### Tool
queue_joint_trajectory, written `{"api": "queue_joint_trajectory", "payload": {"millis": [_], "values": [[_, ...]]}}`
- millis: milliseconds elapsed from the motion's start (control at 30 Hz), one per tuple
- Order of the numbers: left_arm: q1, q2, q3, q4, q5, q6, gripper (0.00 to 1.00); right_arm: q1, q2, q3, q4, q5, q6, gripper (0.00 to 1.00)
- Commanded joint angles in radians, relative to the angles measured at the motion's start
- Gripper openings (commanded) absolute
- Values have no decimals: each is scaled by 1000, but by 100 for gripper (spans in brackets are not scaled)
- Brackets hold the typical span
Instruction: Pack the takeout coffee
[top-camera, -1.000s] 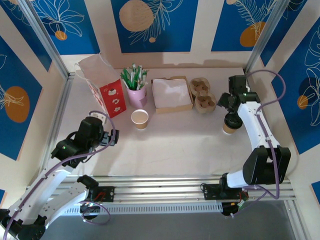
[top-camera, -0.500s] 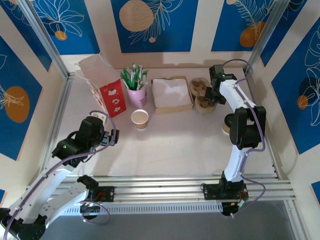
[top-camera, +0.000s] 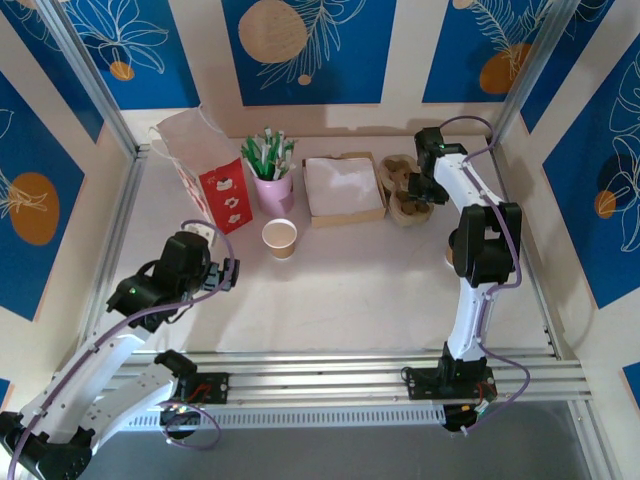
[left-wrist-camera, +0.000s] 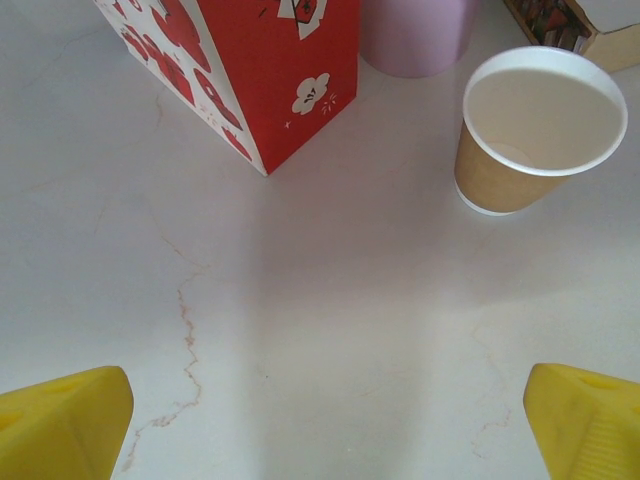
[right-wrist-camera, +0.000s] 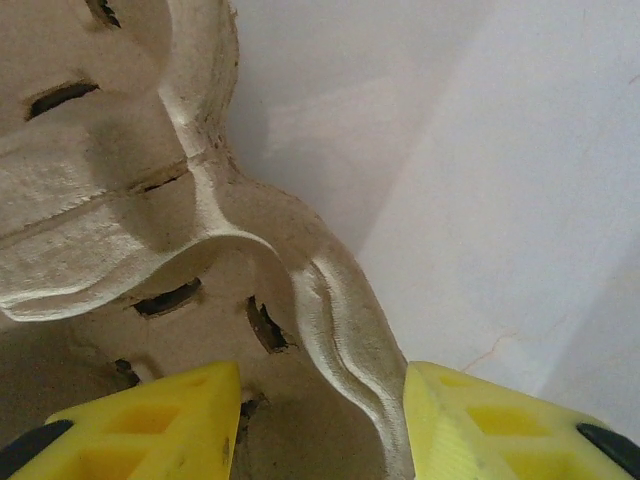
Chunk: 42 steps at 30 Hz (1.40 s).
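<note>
We have the right end effector (right-wrist-camera: 318, 385) about half open, its fingers straddling the raised edge of the cup carrier (right-wrist-camera: 150, 200) with a gap on one side, so nothing is clamped. The left end effector (left-wrist-camera: 325, 400) is wide open and empty, well left of the carrier. The takeout coffee (top-camera: 279, 238) stands upright and lidded on the counter (top-camera: 350, 290), right of the carrier and nearer the arm bases.

We think the thin pulp wall could crumple or slip free if the bite is shallow. Dragging the carrier could shove the white box (top-camera: 344, 188) just left of it. Farther left of the carrier, the pink cup of sticks (top-camera: 272, 185) and red bag (top-camera: 205, 170) crowd the open paper cup.
</note>
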Motion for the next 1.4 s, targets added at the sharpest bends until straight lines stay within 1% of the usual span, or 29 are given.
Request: {"api": "queue_joint_trajectory", "payload": {"millis": [0, 67, 167, 333, 533, 667, 800, 933, 1000, 1133, 1367], "values": [[17, -4, -5, 14, -11, 14, 100, -4, 16, 25, -14, -8, -16, 47], [17, -3, -5, 13, -11, 14, 100, -12, 11, 17, -12, 3, -8, 49], [19, -3, -5, 13, -8, 15, 100, -14, -16, 0, 3, 18, -1, 55], [20, 2, -5, 17, -2, 15, 100, -25, -72, -43, 53, -13, -9, 55], [20, -1, -6, 16, -2, 16, 100, -33, -42, -49, 53, -69, -20, 50], [22, -1, -6, 17, 0, 17, 100, -23, -30, -46, 53, -75, -26, 45], [22, -1, -6, 16, 3, 17, 100, -27, -29, -50, 53, -88, -27, 37], [22, -3, -6, 16, 4, 18, 100, -33, -42, -66, 58, -100, -20, 32], [22, -4, -6, 18, 6, 17, 100, -33, -53, -74, 63, -104, -18, 32], [23, -4, -6, 17, 8, 18, 100, -43, -85, -84, 69, -133, -7, 27], [23, -5, -6, 18, 8, 17, 100, -45, -134, -93, 75, -159, -4, 22]]}}
